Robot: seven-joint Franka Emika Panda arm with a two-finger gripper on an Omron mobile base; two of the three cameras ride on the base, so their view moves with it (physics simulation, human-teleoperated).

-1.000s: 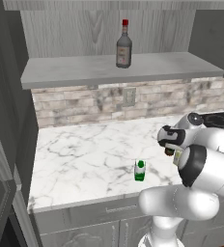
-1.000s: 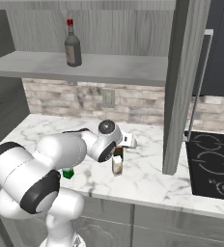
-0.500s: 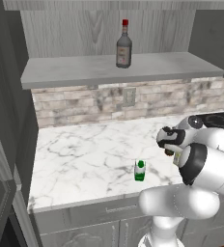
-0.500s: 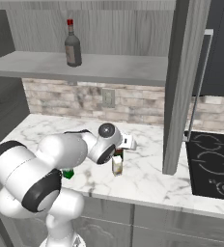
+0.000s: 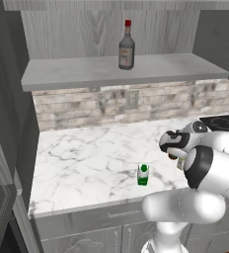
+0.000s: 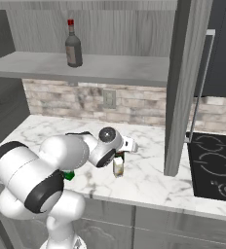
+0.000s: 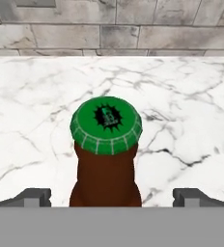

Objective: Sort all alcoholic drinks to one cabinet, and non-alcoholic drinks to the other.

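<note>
gripper [image 7: 111,195] jaws stand spread wide, one dark tip at each bottom corner of the hand view, with the brown bottle [image 7: 105,159] between them; neither tip touches the glass, so nothing is held. the hand view looks down at a slant on the bottle: a green crimped cap with a black starburst emblem, and dark brown glass shoulders below it, standing upright on the white marble counter [image 7: 191,106], with the stone-tile backsplash [image 7: 133,29] across the top.

from the right base view the white arm curls low over the counter and the hand [image 6: 121,148] sits right over the brown bottle [image 6: 118,165], of which just a small dark part shows behind a pale carton; a bit of the green carton [image 6: 69,175] peeks out behind the arm's elbow. the black cooktop [image 6: 215,168] lies to the right, past a grey upright panel [image 6: 180,87].

the left base view gives the green and white carton [image 5: 143,175] whole, green cap up, standing alone near the counter's front edge, well apart from the hand [image 5: 174,143]. there the bottle is mostly hidden behind the arm.

both base views show the tall clear-grey bottle [image 5: 127,46] with red cap and pale label upright on the long grey shelf [image 5: 87,71] of the wide cabinet.
</note>
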